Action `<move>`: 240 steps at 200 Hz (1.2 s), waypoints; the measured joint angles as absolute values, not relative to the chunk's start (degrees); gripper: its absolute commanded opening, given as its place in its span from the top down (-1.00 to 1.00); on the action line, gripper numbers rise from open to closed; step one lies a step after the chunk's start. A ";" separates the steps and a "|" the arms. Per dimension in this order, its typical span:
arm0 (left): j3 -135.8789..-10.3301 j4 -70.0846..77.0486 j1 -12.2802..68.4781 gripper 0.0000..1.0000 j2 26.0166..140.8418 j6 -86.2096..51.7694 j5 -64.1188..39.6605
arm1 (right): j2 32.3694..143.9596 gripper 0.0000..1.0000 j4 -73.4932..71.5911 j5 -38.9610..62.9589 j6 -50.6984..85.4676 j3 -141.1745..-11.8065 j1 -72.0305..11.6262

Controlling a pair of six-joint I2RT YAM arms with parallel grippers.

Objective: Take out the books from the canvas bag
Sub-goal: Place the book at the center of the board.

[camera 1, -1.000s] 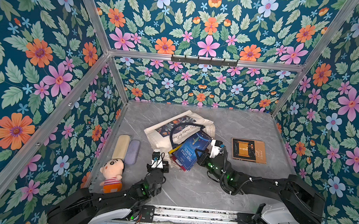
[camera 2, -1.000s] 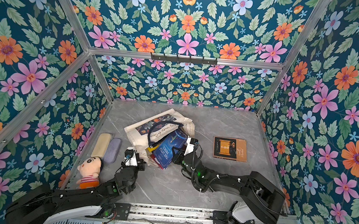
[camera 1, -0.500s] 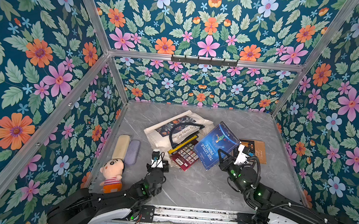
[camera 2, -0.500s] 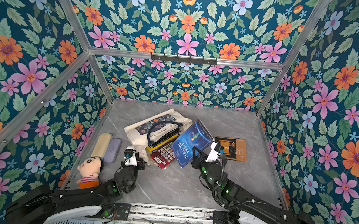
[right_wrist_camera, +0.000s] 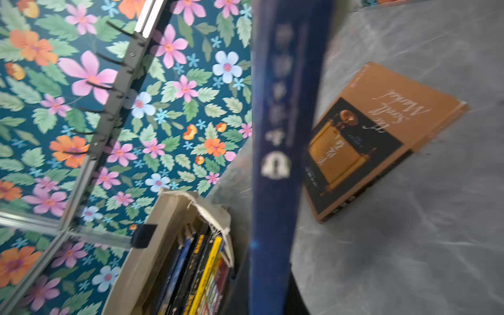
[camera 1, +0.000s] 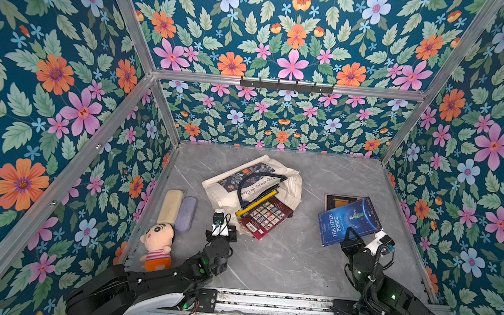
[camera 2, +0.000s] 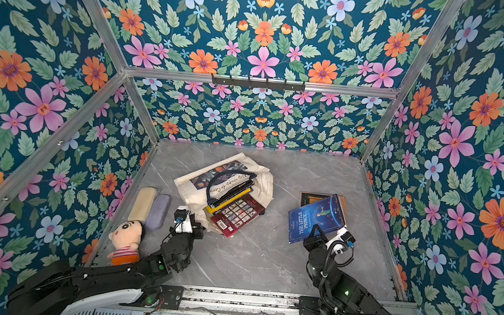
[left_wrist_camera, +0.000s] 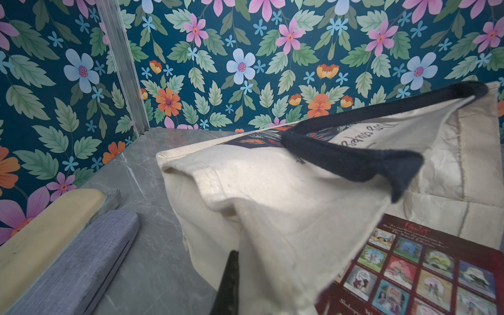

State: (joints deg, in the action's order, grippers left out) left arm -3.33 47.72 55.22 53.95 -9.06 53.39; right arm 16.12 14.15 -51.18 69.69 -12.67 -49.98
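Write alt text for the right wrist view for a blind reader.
A blue book, seen spine-on and close to the camera, crosses the middle of the blurred picture. Beyond it a brown book lies on the grey table, and an open canvas bag shows more books inside.

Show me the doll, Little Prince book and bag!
plush doll (camera 1: 158, 239), in a top view, its face
Little Prince book (camera 1: 351, 219), in a top view, cover middle
canvas bag (camera 1: 292, 188), in a top view, cream cloth

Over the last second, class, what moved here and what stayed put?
The right gripper, shut on the blue book, carried it rightward out of the canvas bag to the brown book. The left gripper stayed clamped on the bag's edge; the plush doll stayed.
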 measured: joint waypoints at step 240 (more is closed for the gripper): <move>-3.33 47.53 55.22 1.00 53.34 -9.02 53.08 | 40.88 1.00 8.62 -30.24 89.23 -6.00 -21.34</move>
State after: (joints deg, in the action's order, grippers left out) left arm -3.33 47.53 55.22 53.34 -9.02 53.08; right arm 40.88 8.62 -30.24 89.23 -6.00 -21.34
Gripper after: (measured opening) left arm 0.049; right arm 0.107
